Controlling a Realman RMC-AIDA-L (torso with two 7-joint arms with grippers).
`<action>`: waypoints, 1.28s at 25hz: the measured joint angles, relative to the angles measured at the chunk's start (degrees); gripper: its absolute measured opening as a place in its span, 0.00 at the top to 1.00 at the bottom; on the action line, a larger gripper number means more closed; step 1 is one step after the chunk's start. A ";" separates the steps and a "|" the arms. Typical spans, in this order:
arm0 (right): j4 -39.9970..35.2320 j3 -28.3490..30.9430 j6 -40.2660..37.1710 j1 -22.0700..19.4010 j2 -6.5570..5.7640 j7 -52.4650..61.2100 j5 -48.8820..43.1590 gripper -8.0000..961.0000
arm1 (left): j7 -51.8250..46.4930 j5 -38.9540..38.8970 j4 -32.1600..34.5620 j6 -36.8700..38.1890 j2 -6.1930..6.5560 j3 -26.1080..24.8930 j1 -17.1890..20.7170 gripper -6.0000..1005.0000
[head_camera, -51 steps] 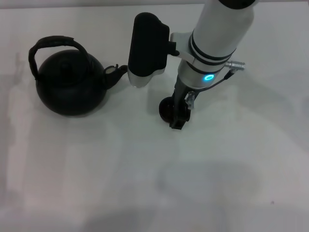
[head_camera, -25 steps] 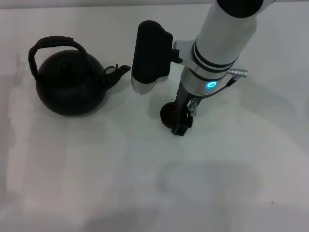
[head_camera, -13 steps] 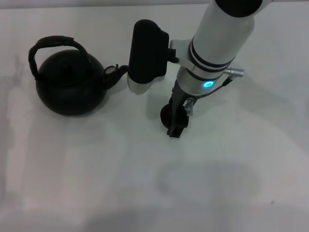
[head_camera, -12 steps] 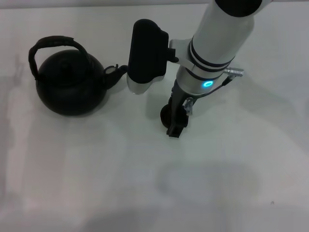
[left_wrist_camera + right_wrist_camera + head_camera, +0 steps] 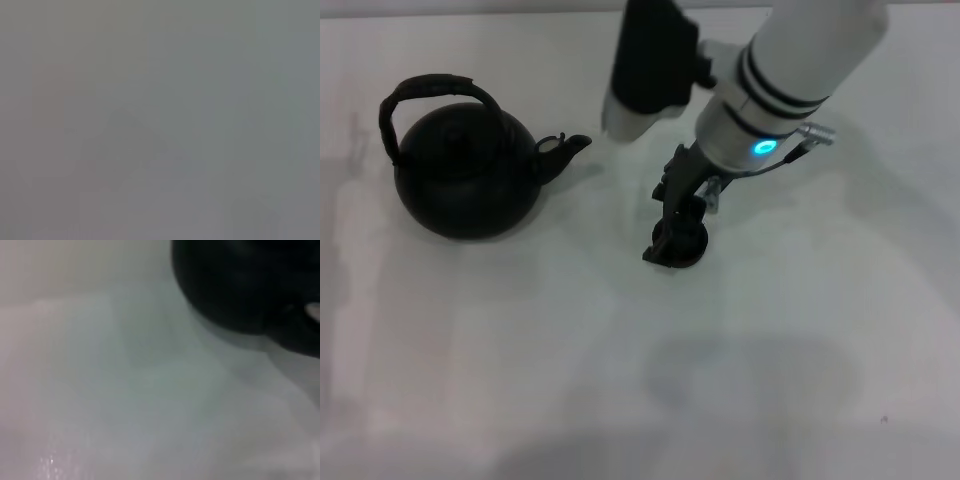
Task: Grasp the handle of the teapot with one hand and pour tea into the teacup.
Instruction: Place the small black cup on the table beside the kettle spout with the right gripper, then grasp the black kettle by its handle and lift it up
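The right claw hangs low over the white surface, directly at the cup, which sits just beneath its tip and appears to touch it. Its fingers are spread, not clamped on the cup. The pot stands well off to the claw's left, spout toward it, handle arched above and untouched.

Robot test bench, bare and staged.
A plain white tabletop fills the head view, with no furnishings visible.
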 joint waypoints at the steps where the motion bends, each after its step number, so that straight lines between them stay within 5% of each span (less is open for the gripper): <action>1: 0.06 1.74 0.15 -0.59 -0.09 -1.02 -0.07 0.10 | -0.03 -0.01 -0.07 0.01 0.01 0.00 0.00 0.17; 15: 0.87 35.60 0.93 -12.63 -0.24 -14.92 3.36 0.10 | 0.11 -0.13 -0.62 -0.03 0.28 -0.09 -0.65 0.17; 23: 14.02 61.02 4.40 -19.88 -0.65 -31.10 31.34 0.10 | 0.20 -0.23 -0.68 -0.07 0.27 -0.09 -0.88 0.17; 32: 30.02 66.00 -7.07 -25.52 0.00 -47.30 67.06 0.11 | 0.12 -0.22 -0.68 -0.08 0.13 -0.09 -0.84 0.17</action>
